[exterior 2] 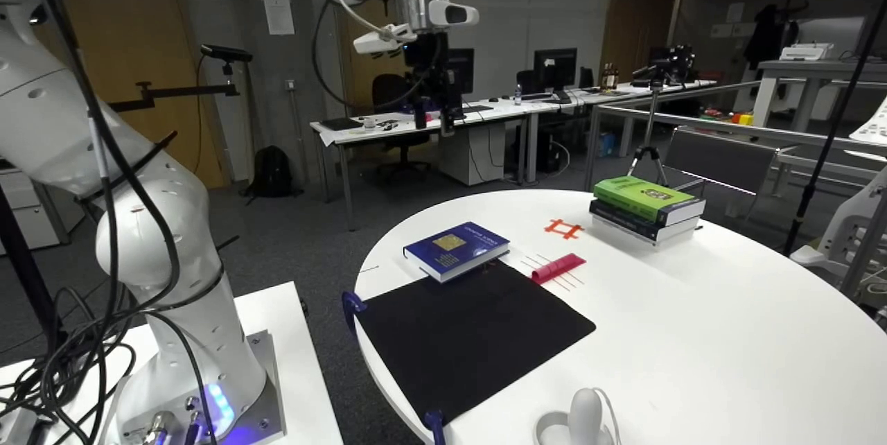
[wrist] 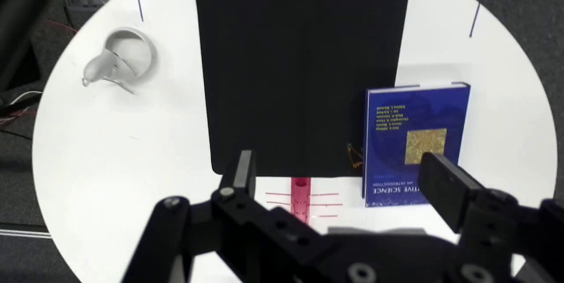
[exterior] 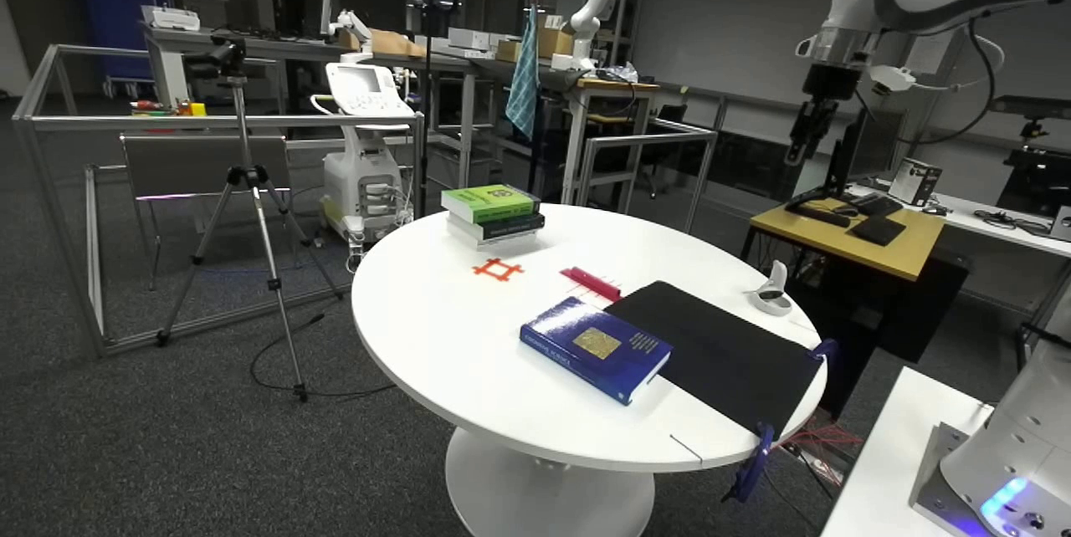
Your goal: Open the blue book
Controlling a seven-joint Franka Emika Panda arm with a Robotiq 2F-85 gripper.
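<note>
The blue book lies closed and flat on the round white table, face up, with a yellowish square picture on its cover. It shows in both exterior views (exterior: 577, 345) (exterior 2: 461, 247) and at the right in the wrist view (wrist: 387, 155), where the right finger covers part of it. Its edge overlaps the border of the black mat (exterior: 719, 345). My gripper (wrist: 337, 157) is open and empty. In both exterior views the gripper (exterior: 799, 148) (exterior 2: 434, 125) hangs high above the table level, well apart from the book.
A stack with a green book (exterior: 494, 202) on top stands across the table (exterior 2: 727, 334). A red-pink holder (exterior 2: 558, 268) and an orange frame-shaped marking (exterior: 499, 269) lie near the blue book. A white controller (wrist: 128, 53) lies beside the mat. Blue clamps (exterior: 757, 466) grip the mat's edge.
</note>
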